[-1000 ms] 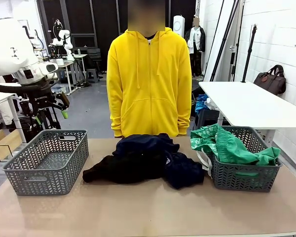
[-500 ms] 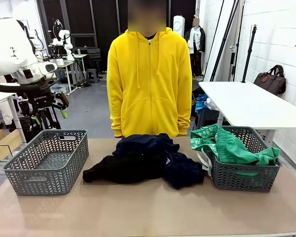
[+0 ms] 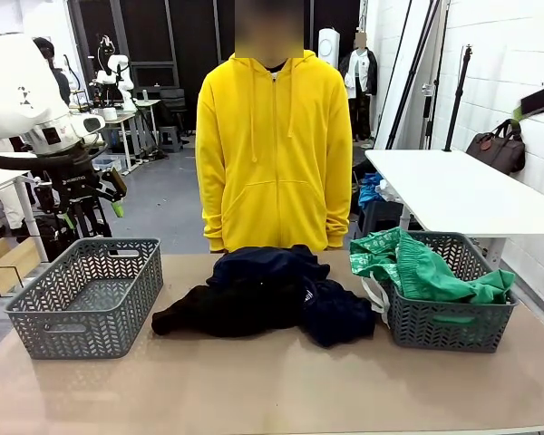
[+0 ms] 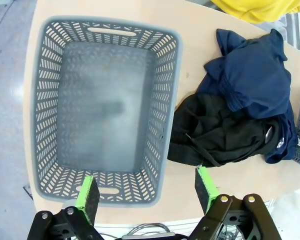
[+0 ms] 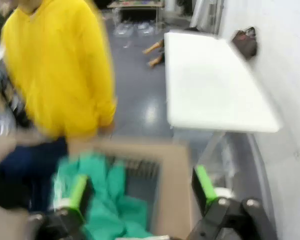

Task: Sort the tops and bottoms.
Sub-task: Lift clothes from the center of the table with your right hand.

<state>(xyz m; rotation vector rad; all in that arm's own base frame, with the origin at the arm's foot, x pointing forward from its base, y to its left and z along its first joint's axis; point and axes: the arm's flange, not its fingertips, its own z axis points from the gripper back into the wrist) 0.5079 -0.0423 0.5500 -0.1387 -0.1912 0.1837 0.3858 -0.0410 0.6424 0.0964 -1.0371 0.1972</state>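
A heap of dark garments (image 3: 267, 294), navy over black, lies mid-table in front of the person. In the left wrist view the navy piece (image 4: 250, 75) and the black piece (image 4: 215, 132) lie beside the grey basket (image 4: 167, 100). A bright green garment (image 3: 426, 272) fills the right basket (image 3: 444, 322) and hangs over its rim. My left gripper (image 3: 95, 213) hovers open high above the left basket (image 3: 86, 299); its own view shows the left gripper (image 4: 146, 187) with nothing between the pads. My right gripper (image 3: 526, 107) is high at the right edge; the blurred right wrist view shows the right gripper (image 5: 140, 187) open above the green garment (image 5: 107, 195).
A person in a yellow hoodie (image 3: 272, 154) stands at the table's far edge with hands down. A white side table (image 3: 453, 190) stands behind the right basket. The front strip of the brown tabletop (image 3: 272, 390) is bare.
The right gripper has come into the front view at the upper right and is moving, blurring its wrist view. The left arm and the garments have stayed put.
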